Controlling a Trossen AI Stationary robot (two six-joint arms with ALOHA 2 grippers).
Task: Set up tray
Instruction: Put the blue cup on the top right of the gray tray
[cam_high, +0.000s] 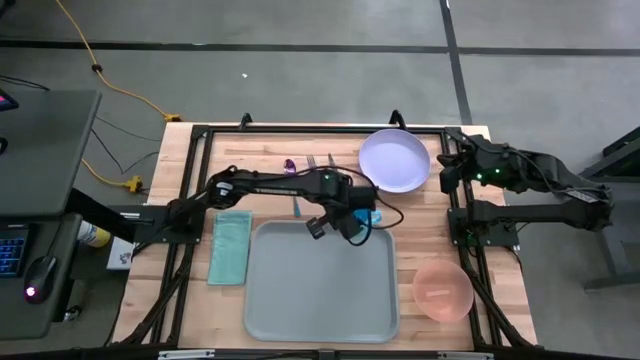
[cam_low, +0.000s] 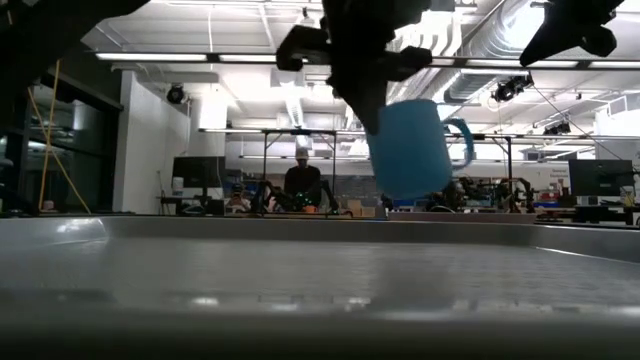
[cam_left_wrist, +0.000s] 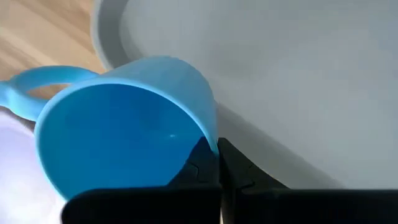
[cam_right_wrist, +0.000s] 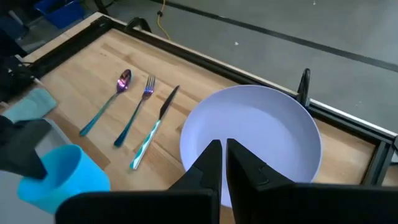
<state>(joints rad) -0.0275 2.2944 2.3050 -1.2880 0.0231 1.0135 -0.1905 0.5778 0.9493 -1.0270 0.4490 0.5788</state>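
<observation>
The left gripper (cam_high: 352, 226) is clamped on the rim of a blue mug (cam_low: 412, 147), one finger inside the mug's mouth and the other outside its wall, as the left wrist view shows. It holds the mug in the air above the far right part of the tray (cam_high: 320, 300), close to the tray's far rim; from the low view the mug hangs clear of the tray floor, mouth up and a little tilted, handle towards the right.

The tray lies flat on the bench (cam_high: 185, 300) in the near middle, long side running left to right. Just beside its left edge lies a folded teal cloth (cam_high: 231, 247). Beyond the tray's far rim a spoon (cam_right_wrist: 106, 104), a fork (cam_right_wrist: 135, 110) and a knife (cam_right_wrist: 153, 129) lie side by side on the wood, partly hidden by the left arm in the high view. To the right of these, at the far edge, sits a lavender plate (cam_high: 394, 160). A pink bowl (cam_high: 443, 288) stands near the tray's right edge, at the near right of the bench.

The right gripper (cam_right_wrist: 219, 149) is closed and holds nothing, hovering just off the right edge of the plate at the bench's far right.

A person (cam_low: 302, 180) stands in the room beyond the bench.
</observation>
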